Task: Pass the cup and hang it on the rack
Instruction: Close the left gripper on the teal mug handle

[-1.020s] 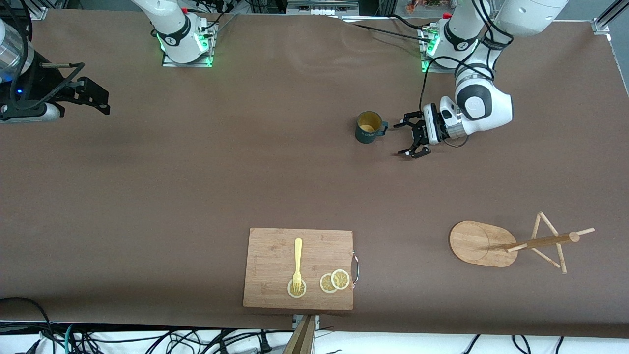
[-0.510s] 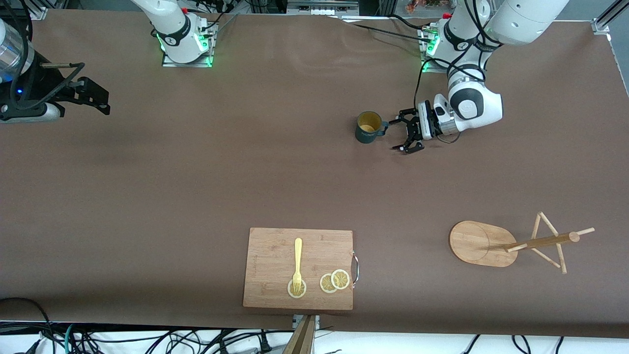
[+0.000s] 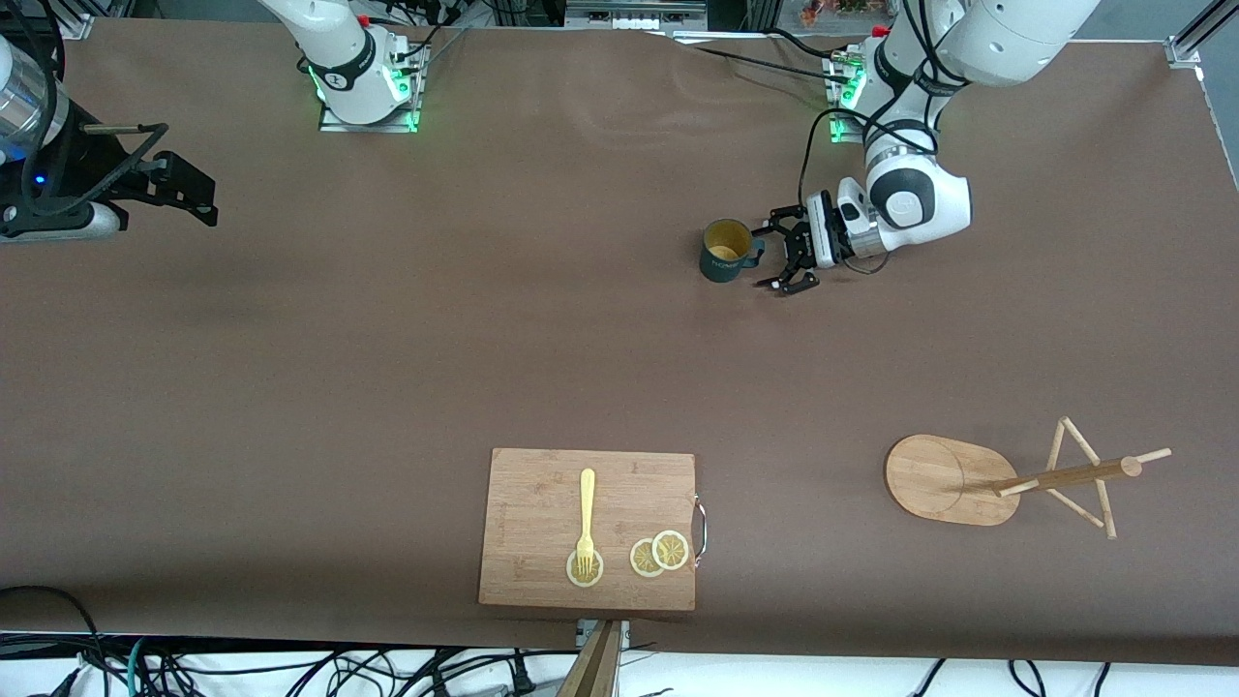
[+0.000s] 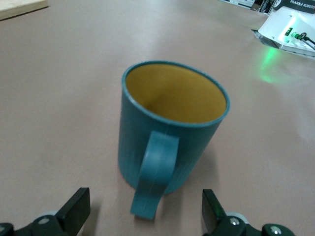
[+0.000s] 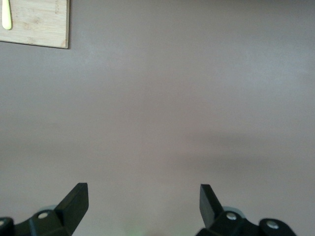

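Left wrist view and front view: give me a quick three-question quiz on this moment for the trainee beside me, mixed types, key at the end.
1. True or false: the left gripper is shut on the cup.
2. Multiple choice: in the left wrist view, the cup's handle points
A. toward the left gripper
B. away from it
C. straight up
3. Fill in: the rack lies nearer to the front camera than the cup, toward the ____ arm's end of the table.

Key:
1. False. Its fingers are spread apart, and the cup stands upright on the table, not gripped.
2. A
3. left

The right gripper waits, open, over bare table.
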Motion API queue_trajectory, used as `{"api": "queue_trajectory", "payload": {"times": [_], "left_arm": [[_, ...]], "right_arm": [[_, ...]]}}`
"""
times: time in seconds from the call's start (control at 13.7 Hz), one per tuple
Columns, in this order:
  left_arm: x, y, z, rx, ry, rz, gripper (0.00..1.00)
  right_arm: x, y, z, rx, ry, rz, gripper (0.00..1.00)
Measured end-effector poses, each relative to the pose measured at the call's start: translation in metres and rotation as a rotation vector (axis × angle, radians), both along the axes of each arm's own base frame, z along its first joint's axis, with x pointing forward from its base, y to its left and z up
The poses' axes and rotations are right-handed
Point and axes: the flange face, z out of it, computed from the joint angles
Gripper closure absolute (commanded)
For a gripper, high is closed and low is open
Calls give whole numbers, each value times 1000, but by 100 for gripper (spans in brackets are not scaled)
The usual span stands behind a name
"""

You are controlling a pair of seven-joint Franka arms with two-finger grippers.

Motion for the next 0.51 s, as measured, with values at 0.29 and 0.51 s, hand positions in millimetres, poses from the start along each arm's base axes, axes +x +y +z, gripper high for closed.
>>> {"api": "queue_trajectory", "payload": {"times": [0.29,0.51], "left_arm": [[-1,-3,0,-3,2,-1,36],[-1,-3,0,-3,-24,-19,82]], "right_arm": [[0,0,0,0,0,0,0],[0,0,0,0,0,0,0]]}}
